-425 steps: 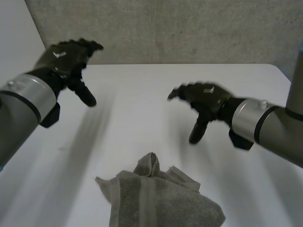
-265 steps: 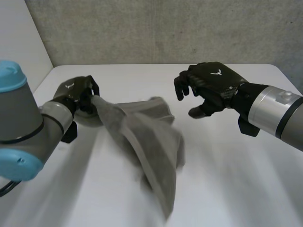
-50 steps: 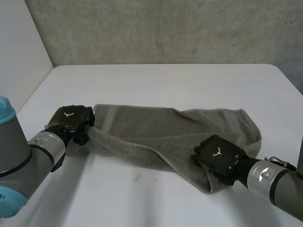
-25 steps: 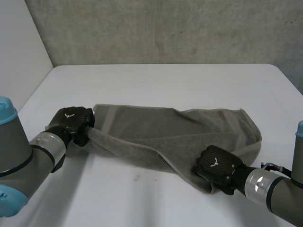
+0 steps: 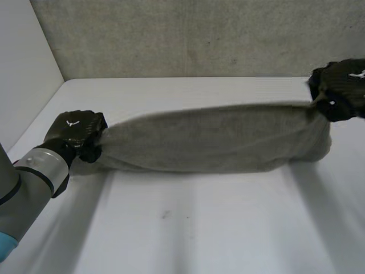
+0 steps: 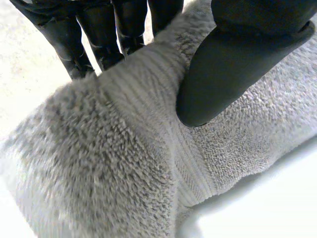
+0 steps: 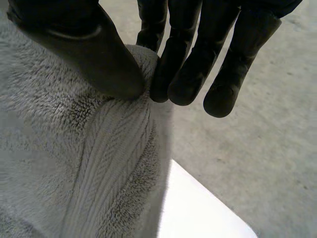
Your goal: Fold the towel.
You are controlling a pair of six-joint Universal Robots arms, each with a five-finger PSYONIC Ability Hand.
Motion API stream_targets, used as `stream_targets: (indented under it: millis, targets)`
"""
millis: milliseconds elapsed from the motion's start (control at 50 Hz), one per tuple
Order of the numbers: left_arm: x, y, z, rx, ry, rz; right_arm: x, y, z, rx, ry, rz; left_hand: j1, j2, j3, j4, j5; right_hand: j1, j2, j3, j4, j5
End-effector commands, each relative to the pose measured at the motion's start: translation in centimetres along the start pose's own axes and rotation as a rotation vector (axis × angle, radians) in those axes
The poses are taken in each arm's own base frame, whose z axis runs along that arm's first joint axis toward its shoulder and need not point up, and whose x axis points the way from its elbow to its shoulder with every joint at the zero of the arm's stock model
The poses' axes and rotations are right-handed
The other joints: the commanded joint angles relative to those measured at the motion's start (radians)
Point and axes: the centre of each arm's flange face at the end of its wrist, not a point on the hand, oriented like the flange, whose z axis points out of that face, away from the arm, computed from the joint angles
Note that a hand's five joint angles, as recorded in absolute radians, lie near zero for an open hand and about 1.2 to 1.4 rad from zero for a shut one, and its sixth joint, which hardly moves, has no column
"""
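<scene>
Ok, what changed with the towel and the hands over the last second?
The right robot hand, pinching one end of the towel, swung from the near edge of the table up and away to the far right, pulling the towel into a taut band between the hands. The left robot hand stayed at the towel's left end, still gripping it.

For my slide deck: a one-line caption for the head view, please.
Left hand and right hand hold the ends of the grey towel, stretched across the white table.
</scene>
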Motion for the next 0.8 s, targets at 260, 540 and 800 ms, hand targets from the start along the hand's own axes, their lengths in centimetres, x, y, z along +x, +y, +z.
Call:
stream_targets:
  millis: [260, 540, 800]
  targets:
    - [0.4, 3.0, 1.2, -0.217, 0.055, 0.108, -1.4, 6.2, 0.7, -0.486, -0.206, -0.167, 0.206, 0.178, 0.179, 0.177, 0.199, 0.063, 0.077, 0.064, 0.056, 0.060]
    - [-0.8, -2.7, 10.9, 0.071, 0.002, 0.147, -2.9, 2.3, 10.2, -0.182, -0.096, -0.279, 0.206, 0.178, 0.179, 0.177, 0.199, 0.063, 0.077, 0.064, 0.056, 0.060]
    - [-4.7, -20.9, 12.6, 0.894, -0.204, -0.081, 2.6, -11.2, 14.6, 0.580, 0.378, -0.349, 0.206, 0.178, 0.179, 0.177, 0.199, 0.063, 0.077, 0.064, 0.056, 0.060]
